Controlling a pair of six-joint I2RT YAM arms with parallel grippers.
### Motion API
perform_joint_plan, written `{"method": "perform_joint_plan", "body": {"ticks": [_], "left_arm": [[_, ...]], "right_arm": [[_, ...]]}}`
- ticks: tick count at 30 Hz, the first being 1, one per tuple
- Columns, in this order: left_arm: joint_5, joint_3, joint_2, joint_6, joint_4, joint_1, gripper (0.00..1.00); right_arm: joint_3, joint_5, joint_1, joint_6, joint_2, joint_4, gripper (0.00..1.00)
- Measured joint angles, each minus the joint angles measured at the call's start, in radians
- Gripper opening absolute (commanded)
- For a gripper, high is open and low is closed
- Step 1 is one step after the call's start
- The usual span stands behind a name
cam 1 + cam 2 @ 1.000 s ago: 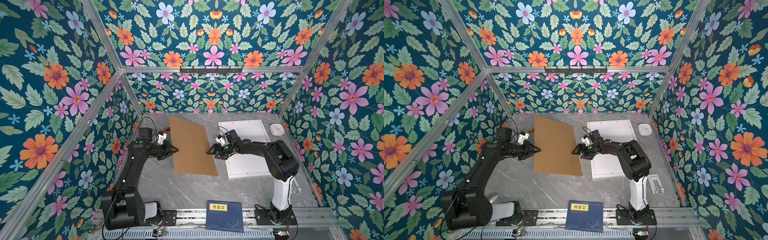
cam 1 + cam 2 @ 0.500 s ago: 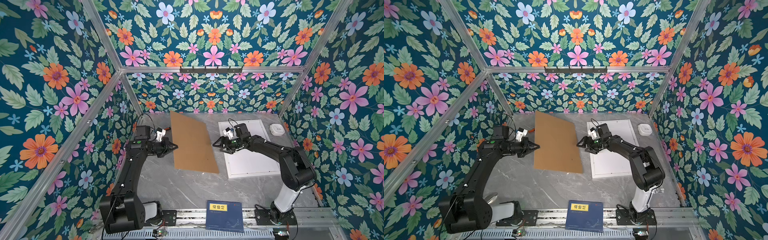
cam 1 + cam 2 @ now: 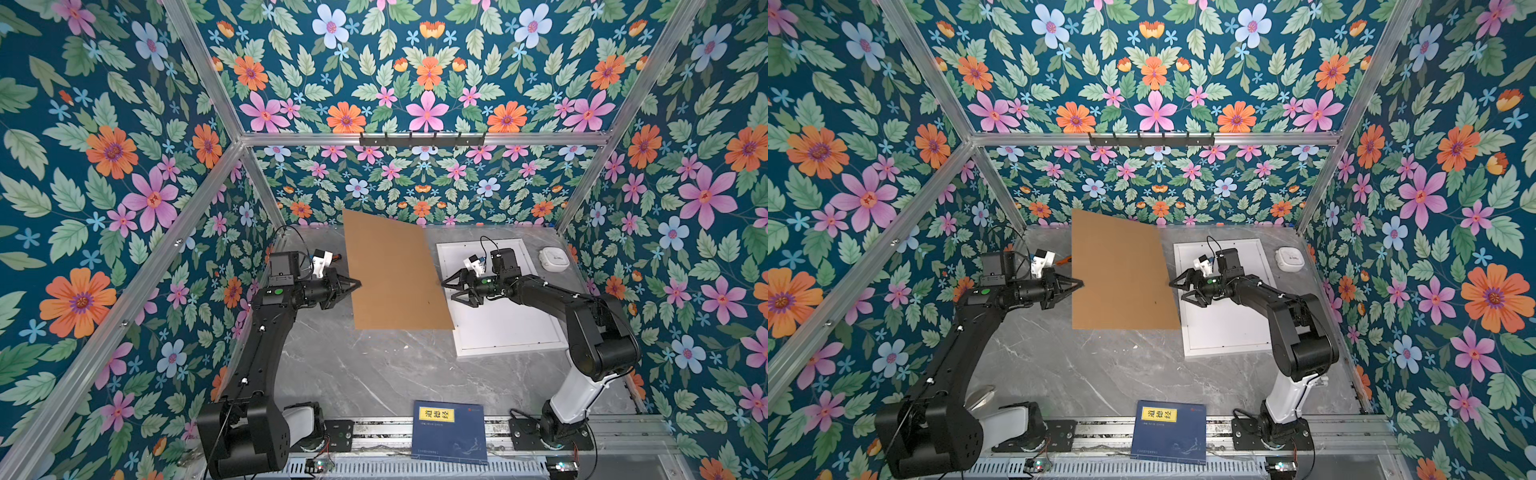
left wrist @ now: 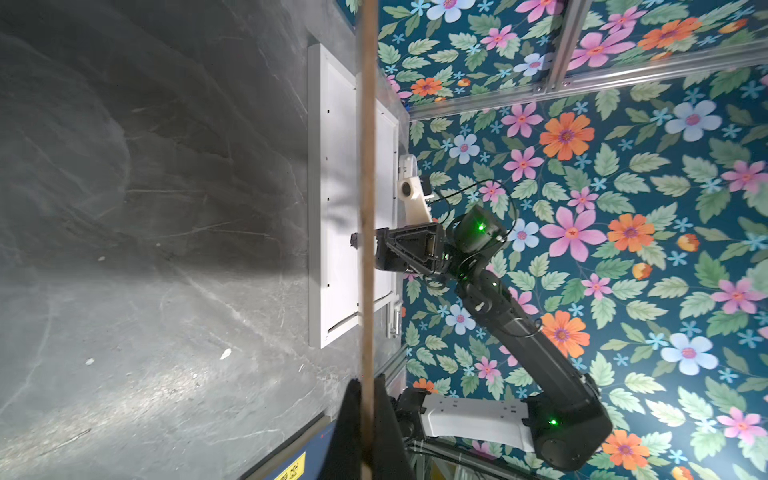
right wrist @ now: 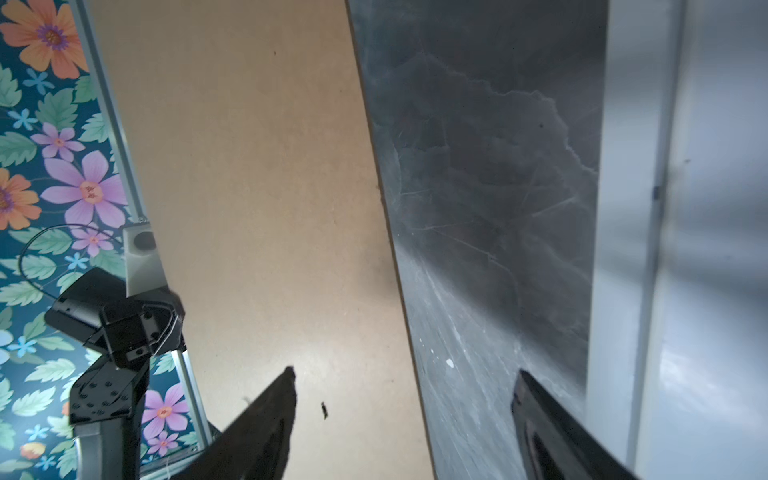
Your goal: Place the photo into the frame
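A plain brown backing board hangs tilted over the table, its far corner highest. My left gripper is shut on the board's left edge, which runs between its fingers in the left wrist view. My right gripper is open, one finger above and one below the board's right edge, touching nothing that I can see. The white frame lies flat on the table under the right arm. The photo is out of view.
A dark blue book with a yellow label lies at the near table edge between the arm bases. A small white rounded device sits at the back right. Floral walls close in three sides.
The left gripper has closed fully on the board's left edge and raised it, so its far corner stands higher. The right gripper has shifted a little to the right, staying at the board's right edge.
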Motion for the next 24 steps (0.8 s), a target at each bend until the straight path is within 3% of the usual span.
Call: {"method": "perform_joint_plan", "body": {"ticks": [9, 17, 24], "left_arm": [[0.026, -0.036, -0.005, -0.122, 0.159, -0.015, 0.00], [0.035, -0.076, 0.006, -0.198, 0.263, -0.027, 0.00], [0.048, -0.111, 0.018, -0.225, 0.336, -0.031, 0.00]], "right_arm": [[-0.053, -0.119, -0.004, 0.182, 0.044, 0.292, 0.70], [-0.080, -0.183, -0.004, 0.385, 0.089, 0.572, 0.56], [-0.082, -0.188, -0.005, 0.461, 0.091, 0.672, 0.43]]}}
